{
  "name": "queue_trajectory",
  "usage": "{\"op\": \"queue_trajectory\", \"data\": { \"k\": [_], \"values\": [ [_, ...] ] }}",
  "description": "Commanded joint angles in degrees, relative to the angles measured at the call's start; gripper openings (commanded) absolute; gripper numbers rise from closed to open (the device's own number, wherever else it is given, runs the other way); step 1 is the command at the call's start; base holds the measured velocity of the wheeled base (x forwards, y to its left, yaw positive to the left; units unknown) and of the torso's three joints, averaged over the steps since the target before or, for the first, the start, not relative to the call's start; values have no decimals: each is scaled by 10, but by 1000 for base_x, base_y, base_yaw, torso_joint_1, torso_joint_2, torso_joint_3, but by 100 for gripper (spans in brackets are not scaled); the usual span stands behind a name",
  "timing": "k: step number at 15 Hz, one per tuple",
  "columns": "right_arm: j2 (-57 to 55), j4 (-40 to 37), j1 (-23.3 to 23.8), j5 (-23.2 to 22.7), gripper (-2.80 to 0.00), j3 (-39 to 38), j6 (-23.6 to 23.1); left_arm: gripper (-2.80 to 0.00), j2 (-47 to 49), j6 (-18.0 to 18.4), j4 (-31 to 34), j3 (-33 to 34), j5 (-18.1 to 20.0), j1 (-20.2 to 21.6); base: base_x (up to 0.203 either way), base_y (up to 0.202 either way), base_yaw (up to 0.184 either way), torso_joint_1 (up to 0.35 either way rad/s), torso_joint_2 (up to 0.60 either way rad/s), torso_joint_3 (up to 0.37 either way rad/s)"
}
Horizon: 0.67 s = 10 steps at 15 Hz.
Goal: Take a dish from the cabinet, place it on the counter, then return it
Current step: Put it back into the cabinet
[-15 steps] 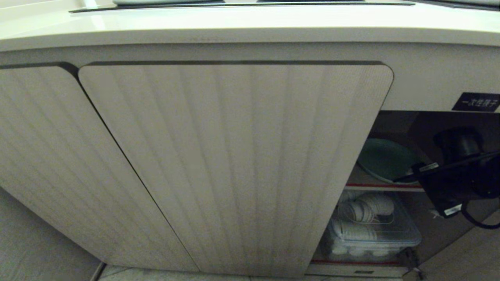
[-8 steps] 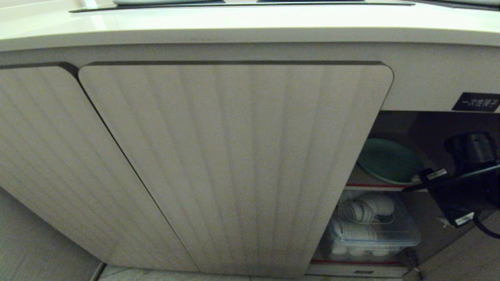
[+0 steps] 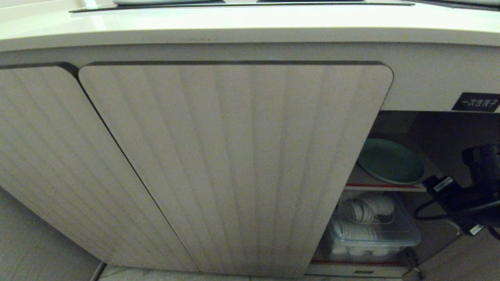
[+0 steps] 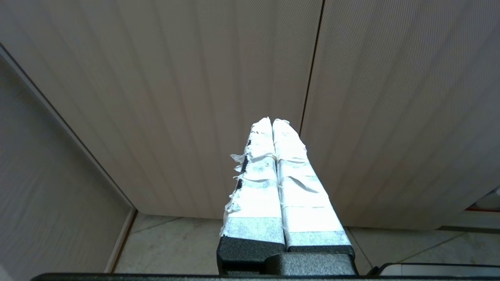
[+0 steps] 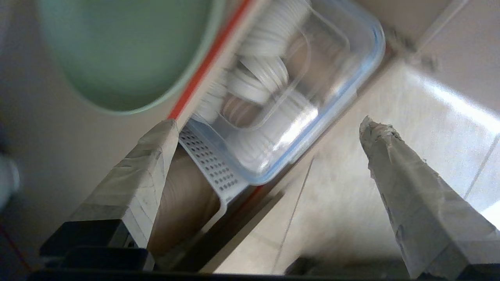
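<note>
The mint-green dish (image 3: pixel 390 160) lies flat on the cabinet's (image 3: pixel 234 164) upper, red-edged shelf (image 3: pixel 384 186), seen through the open right-hand bay. It is free of the right end effector (image 5: pixel 269 128), which hangs just outside the bay, in front of the dish and off to its right. In the right wrist view the two taped fingers (image 5: pixel 150 156) stand spread as wide as they go, with nothing between them; the dish (image 5: pixel 129 54) sits ahead of them, beyond the tips and apart from both.

Ahead of the same end effector, below the shelf, a clear lidded box (image 3: pixel 371 228) with stacked white dishes inside rests on the cabinet floor. A small black label (image 3: pixel 476 102) with white characters is above the bay. The tabletop (image 3: pixel 250 23) runs along the top of the cabinet, well above the end effector.

The left end effector (image 4: pixel 272 121) is parked before the closed ribbed doors, its taped fingers pressed together and holding nothing.
</note>
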State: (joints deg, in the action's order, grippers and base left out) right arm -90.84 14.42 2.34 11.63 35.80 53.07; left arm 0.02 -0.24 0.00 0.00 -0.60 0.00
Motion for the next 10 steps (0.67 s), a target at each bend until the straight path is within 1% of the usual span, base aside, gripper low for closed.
{"op": "queue_trajectory", "data": {
  "k": [1,4,7,9,10],
  "values": [
    [13,30,0,1,0,-23,-41,-280,0,0,0,0,1,0,0,0,0,0,0,0],
    [19,141,0,-2,0,-72,-145,-280,0,0,0,0,0,0,0,0,0,0,0,0],
    [17,217,0,-4,0,-90,-250,-280,0,0,0,0,0,0,0,0,0,0,0,0],
    [9,287,-5,-6,0,-113,-336,-280,0,0,0,0,0,0,0,0,0,0,0,0],
    [5,321,-13,-26,0,-120,-368,-280,0,0,0,0,0,0,0,0,0,0,0,0]
  ]
}}
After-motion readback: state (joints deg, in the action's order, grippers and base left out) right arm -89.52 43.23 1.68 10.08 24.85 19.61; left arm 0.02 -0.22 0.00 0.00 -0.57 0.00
